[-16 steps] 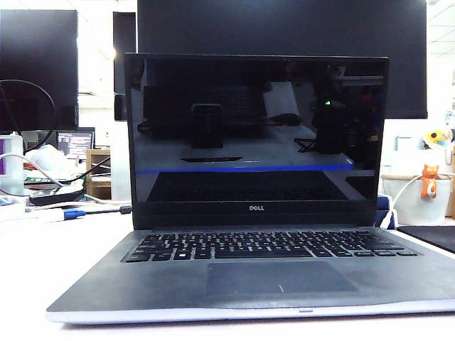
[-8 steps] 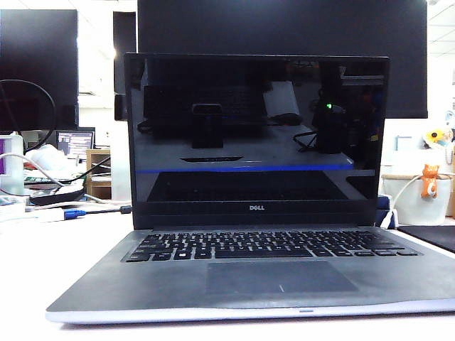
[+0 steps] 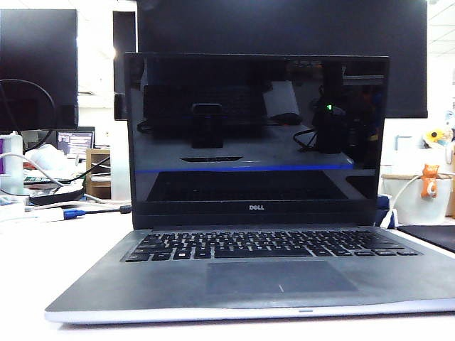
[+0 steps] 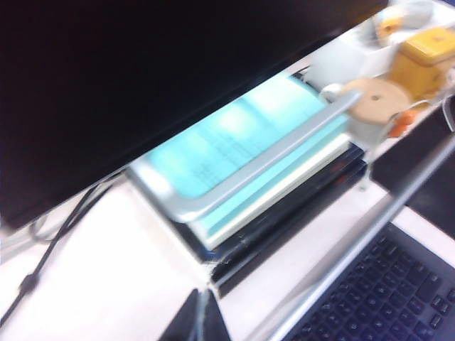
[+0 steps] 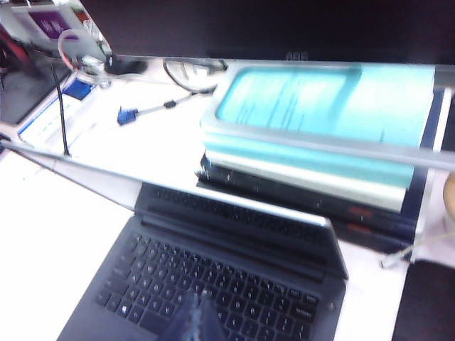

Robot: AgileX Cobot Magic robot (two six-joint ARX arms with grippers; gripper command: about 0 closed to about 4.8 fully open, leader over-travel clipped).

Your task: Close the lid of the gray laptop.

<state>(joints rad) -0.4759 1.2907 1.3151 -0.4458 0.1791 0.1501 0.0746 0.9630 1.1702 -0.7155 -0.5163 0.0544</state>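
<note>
Gray laptop (image 3: pixel 263 277) on tabletop (image 3: pixel 28 284), lid (image 3: pixel 256 138) upright, fully open. Left gripper (image 4: pixel 202 320) and right gripper (image 5: pixel 192 320) above/behind lid; jaws shut. Push top edge fwd evenly.

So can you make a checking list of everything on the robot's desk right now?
Surface: white table, bare in front of the laptop.
Job's things: gray laptop open; lid upright, screen dark, not yet closed.
Clutter: stack of books behind the laptop, teal cover on top; orange cat figure on a white tub at the right.
Grippers: left gripper behind the lid; right gripper above the keyboard. Only their dark tips show, blurred; both are shut. Neither touches the lid.
Cables: black cable under the black monitor; blue-plug cable behind the laptop.
Surroundings: second dark monitor at the left.
</note>
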